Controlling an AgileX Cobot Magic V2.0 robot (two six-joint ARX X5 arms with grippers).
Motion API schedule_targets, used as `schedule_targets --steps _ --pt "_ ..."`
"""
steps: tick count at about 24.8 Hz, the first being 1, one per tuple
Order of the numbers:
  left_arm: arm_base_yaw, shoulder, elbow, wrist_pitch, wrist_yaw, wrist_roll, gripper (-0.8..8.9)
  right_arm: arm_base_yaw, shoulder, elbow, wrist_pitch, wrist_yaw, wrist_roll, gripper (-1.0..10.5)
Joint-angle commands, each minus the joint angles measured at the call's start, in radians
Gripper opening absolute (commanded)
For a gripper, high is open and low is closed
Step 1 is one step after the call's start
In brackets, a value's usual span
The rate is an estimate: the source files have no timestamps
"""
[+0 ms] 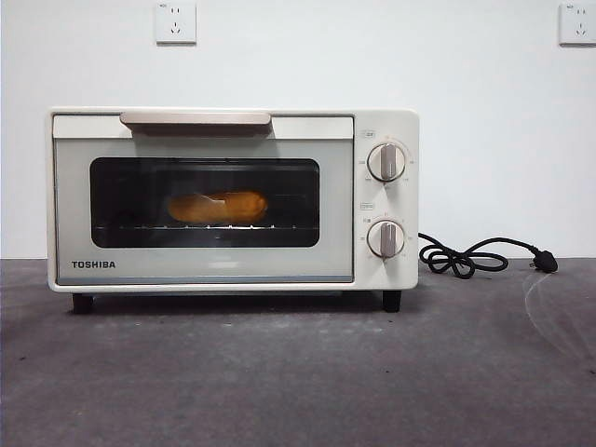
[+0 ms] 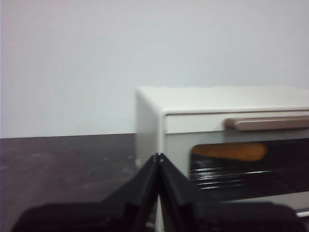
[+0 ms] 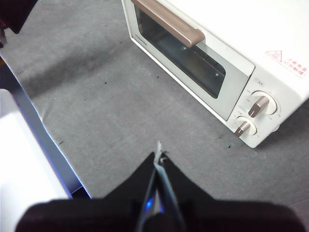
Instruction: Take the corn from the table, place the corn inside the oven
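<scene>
1. Lying on the rack inside the oven [image 1: 233, 196], behind the closed dark glass door: the corn [image 1: 218, 207].
2. Standing on the grey bench [image 1: 279, 372], cord [image 1: 466, 257] trailing beside it.
3. Hovering just off the oven's corner, jaws pressed together, gripping nothing: left pincer [image 2: 158, 155].
4. Hanging above the bench before the oven, jaws pressed together, likewise gripping nothing: right pincer [image 3: 158, 157].

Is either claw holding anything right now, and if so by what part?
Nothing is held. The left claw and right claw are both shut on nothing, away from the oven. The corn lies inside on the rack, behind the closed door.
</scene>
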Motion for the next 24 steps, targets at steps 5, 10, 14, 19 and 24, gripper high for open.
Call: schedule_targets --steps 5,10,14,19,24 --pt "0.014 -0.055 -0.009 -0.216 -0.118 0.019 -0.03 0.0 0.002 -0.003 0.006 0.008 -0.003 0.0" --pt "0.017 -0.055 -0.008 -0.356 -0.116 0.026 -0.03 0.0 0.002 -0.003 0.006 0.008 -0.003 0.0" --pt "0.017 -0.055 -0.008 -0.359 -0.105 0.035 -0.03 0.0 0.002 -0.003 0.006 0.017 -0.003 0.0" --pt "0.017 -0.055 -0.008 -0.352 -0.099 0.035 -0.03 0.0 0.002 -0.003 0.006 0.027 -0.003 0.0" --pt "0.017 -0.047 -0.008 -0.353 -0.099 0.035 -0.03 0.0 0.002 -0.003 0.006 0.027 -0.003 0.0"
